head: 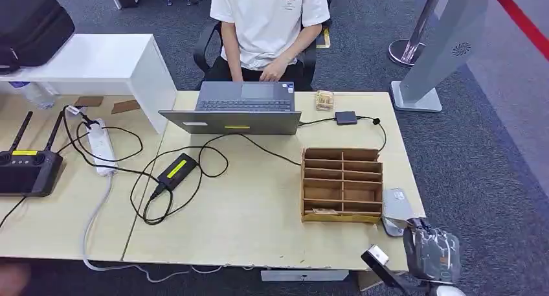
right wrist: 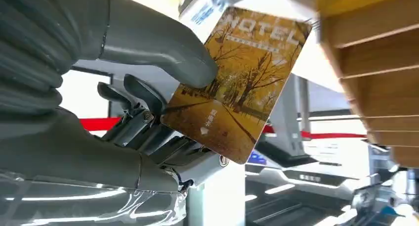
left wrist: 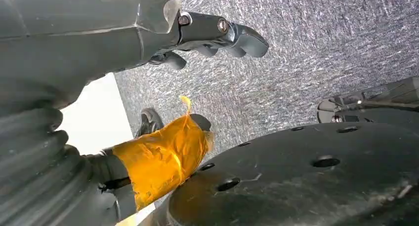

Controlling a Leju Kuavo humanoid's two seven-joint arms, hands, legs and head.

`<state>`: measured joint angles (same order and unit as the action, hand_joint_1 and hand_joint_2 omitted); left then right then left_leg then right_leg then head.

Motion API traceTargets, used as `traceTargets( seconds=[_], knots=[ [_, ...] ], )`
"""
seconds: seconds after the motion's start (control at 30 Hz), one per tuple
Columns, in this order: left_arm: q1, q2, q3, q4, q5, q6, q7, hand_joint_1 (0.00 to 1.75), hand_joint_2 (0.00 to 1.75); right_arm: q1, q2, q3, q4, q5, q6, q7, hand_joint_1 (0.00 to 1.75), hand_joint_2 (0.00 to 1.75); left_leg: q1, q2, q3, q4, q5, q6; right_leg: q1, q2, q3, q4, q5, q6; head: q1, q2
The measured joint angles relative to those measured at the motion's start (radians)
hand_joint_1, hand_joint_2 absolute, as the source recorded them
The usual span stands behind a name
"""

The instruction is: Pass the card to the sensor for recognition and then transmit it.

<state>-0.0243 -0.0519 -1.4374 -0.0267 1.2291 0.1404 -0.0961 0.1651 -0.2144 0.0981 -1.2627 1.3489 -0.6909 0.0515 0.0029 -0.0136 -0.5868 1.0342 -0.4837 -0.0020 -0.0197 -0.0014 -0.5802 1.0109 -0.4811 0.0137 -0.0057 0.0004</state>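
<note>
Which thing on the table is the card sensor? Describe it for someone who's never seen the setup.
Start at the light wooden table and find the brown slotted card rack near its right edge. The sensor is the flat grey pad right beside the rack, at the table's front right corner, the grey slab nearest the right hand.

Wooden rack [head: 342, 184] walls off sensor [head: 395, 210]; table edge and floor beyond.

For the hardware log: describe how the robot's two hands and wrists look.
The right hand has a grey ribbed cover, a thick smooth grey thumb, darker fingers and clear plastic wrap at the wrist. The left hand is dark grey with visible screws; orange tape wraps one part.
</note>
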Motion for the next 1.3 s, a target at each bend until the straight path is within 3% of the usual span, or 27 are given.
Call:
traceTargets(
  seconds=[0.43,0.9,1.07,1.2,1.3],
  knots=[
    [0.0,0.0,0.0,0.0,0.001,0.0,0.0,0.0,1.75,0.006,0.006,-0.053,0.023,0.0,-0.008,-0.014,1.75,1.75,0.0,0.0,0.0,0.0,0.0,0.0,0.0,0.0,0.0,0.0,0.0,0.0,0.0,0.0],
    [0.0,0.001,0.0,0.0,-0.002,0.0,-0.003,0.0,1.75,0.008,0.011,-0.058,-0.005,-0.004,-0.005,-0.013,1.75,1.75,0.0,0.0,0.0,0.0,0.0,0.0,0.0,0.0,0.001,0.0,0.0,0.0,0.0,0.0],
    [0.0,0.003,0.0,0.0,-0.011,-0.002,-0.003,0.0,1.75,-0.028,-0.019,-0.059,-0.085,-0.05,0.019,-0.03,1.75,1.75,0.0,0.001,0.0,0.0,0.0,0.0,0.0,0.0,0.001,0.001,0.001,0.0,0.0,0.0],
    [-0.006,0.011,0.0,0.0,-0.016,-0.002,0.001,0.0,1.75,-0.157,-0.076,-0.06,-0.146,-0.114,0.097,-0.064,1.75,1.75,0.0,0.007,0.002,0.0,0.0,0.0,0.0,0.007,0.0,0.001,0.003,-0.002,0.0,0.0],
    [-0.009,0.013,0.0,0.0,-0.01,-0.001,-0.001,0.0,1.75,-0.213,-0.097,-0.06,-0.171,-0.124,0.112,-0.07,1.75,1.75,0.0,0.004,0.002,0.0,0.001,0.0,0.0,0.005,0.001,0.001,0.002,-0.002,0.0,0.0]
  ],
)
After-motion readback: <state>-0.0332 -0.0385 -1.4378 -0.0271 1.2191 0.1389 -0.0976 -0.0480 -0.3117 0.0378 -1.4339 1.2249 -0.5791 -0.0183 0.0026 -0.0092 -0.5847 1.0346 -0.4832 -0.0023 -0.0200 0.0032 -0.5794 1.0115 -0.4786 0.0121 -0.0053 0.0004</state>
